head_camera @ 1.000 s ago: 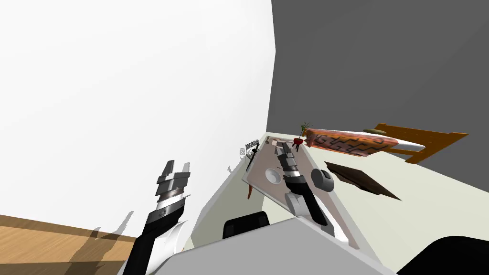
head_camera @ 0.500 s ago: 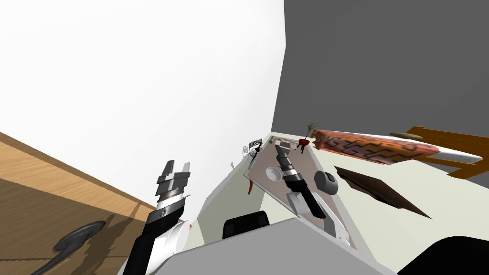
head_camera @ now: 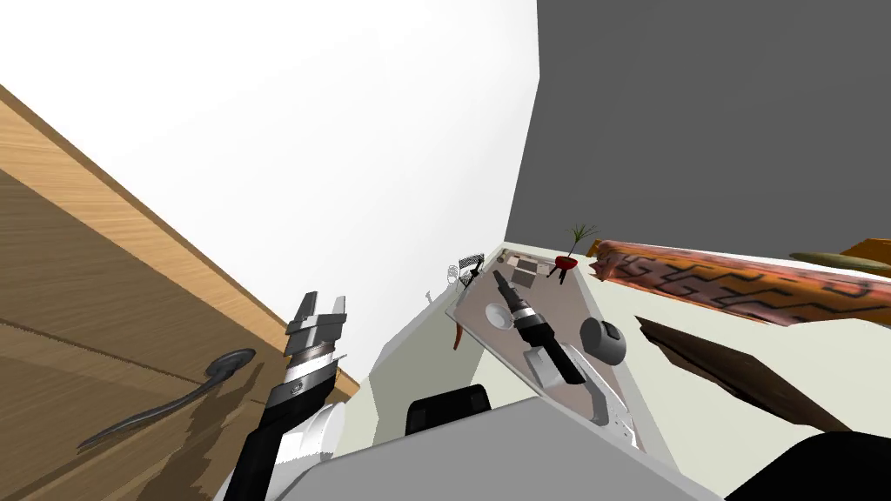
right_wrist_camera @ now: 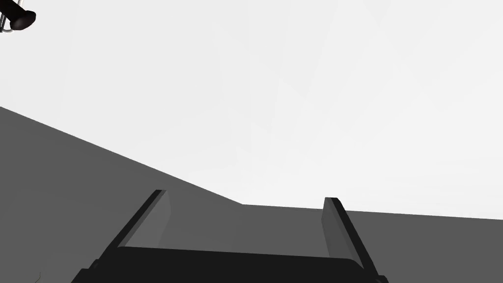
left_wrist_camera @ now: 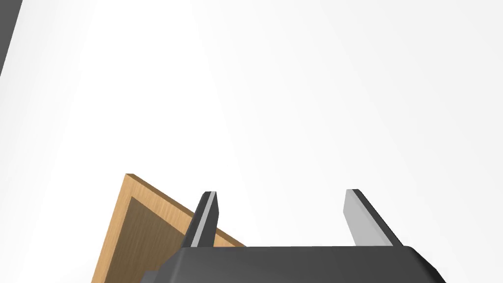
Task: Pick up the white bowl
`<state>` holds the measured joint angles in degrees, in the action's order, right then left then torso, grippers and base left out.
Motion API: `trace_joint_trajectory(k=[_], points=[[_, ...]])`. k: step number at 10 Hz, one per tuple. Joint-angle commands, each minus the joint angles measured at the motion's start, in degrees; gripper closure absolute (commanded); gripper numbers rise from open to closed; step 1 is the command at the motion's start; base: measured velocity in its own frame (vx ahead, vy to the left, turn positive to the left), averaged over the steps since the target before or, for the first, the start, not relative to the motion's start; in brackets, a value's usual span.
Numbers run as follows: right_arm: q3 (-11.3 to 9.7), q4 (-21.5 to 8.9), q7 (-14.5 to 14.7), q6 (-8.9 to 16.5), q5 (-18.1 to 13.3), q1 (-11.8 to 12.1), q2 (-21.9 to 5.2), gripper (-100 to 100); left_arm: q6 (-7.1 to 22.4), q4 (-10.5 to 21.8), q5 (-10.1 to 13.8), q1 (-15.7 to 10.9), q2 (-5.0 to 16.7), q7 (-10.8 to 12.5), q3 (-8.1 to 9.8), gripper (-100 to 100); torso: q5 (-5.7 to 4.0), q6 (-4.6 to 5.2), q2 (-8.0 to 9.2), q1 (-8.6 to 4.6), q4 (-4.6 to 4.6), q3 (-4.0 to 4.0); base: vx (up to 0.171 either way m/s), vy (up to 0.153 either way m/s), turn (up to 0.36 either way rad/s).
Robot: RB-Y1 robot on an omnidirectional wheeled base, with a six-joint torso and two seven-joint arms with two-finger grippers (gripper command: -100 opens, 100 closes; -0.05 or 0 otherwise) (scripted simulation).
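Observation:
The white bowl (head_camera: 499, 317) sits on a pale pinkish-grey table (head_camera: 489, 350) in the head view. My right arm reaches out over the table just beside the bowl, and its gripper (head_camera: 499, 277) points past the bowl toward the table's far end. In the right wrist view that gripper (right_wrist_camera: 245, 221) is open with nothing between its fingers. My left gripper (head_camera: 320, 306) is raised well away from the table, close to a wooden door (head_camera: 104, 296). Seen from the left wrist, it (left_wrist_camera: 280, 216) stands open and empty.
A grey mug-like cylinder (head_camera: 603, 340) stands on the table's right side. A red potted plant (head_camera: 567, 258) and flat items (head_camera: 523, 269) sit at its far end. A patterned bed (head_camera: 740, 283) and a dark brown panel (head_camera: 740, 374) lie right. The door bears a dark lever handle (head_camera: 165, 404).
The whole head view has shifted as I turned: the wooden door and its handle have come far into view on the left, and the table has drifted slightly right. Both grippers stay open.

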<state>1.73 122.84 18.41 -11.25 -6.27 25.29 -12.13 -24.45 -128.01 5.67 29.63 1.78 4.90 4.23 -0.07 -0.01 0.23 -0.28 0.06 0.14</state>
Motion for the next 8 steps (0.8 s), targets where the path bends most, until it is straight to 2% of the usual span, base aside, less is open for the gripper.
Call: trace_joint_trajectory(k=[1,2,3,5,6,7,8], points=[[-0.2,-1.5,2.9,2.9,-1.0,-0.4,-1.8,-100,0.0,0.0,0.0,0.0,0.0,0.0,0.0,0,0.0,0.0,0.0,0.0,0.0,0.0,-0.082,-0.075,0.282],[-0.5,-2.6,4.4,5.1,-1.8,-0.7,-3.0,-100,0.0,0.0,0.0,0.0,0.0,0.0,0.0,0,-0.01,0.0,0.01,-0.08,0.0,0.01,-0.109,-0.089,0.316],[-0.5,-2.6,5.1,5.8,-1.8,-0.7,-3.0,-100,0.0,0.0,0.0,0.0,0.0,0.0,0.0,0,-0.03,0.0,0.09,-0.14,0.01,0.05,-0.09,-0.062,0.088],[-1.3,-5.1,8.8,9.7,-3.4,-1.5,-5.4,-100,0.0,0.0,0.0,0.0,0.0,0.0,0.0,0,-0.01,0.01,-0.05,-0.02,-0.01,-0.02,-0.067,-0.056,0.271],[-1.3,-5.1,9.2,10.6,-3.4,-1.5,-5.4,-100,0.0,0.0,0.0,0.0,0.0,0.0,0.0,0,-0.02,-0.01,-0.05,-0.09,-0.01,-0.03,-0.066,-0.062,0.092],[-1.9,-6.5,11.3,13.1,-4.3,-1.8,-6.5,-100,0.0,0.0,0.0,0.0,0.0,0.0,0.01,0,-0.02,0.06,-0.07,-0.07,-0.01,-0.04,-0.075,-0.044,0.152],[-2.5,-8.0,12.9,14.4,-5.1,-2.1,-7.7,-100,0.0,0.0,0.0,0.0,0.0,0.0,0.0,0,-0.01,0.02,-0.06,-0.03,-0.01,-0.03,-0.09,-0.058,0.331]])
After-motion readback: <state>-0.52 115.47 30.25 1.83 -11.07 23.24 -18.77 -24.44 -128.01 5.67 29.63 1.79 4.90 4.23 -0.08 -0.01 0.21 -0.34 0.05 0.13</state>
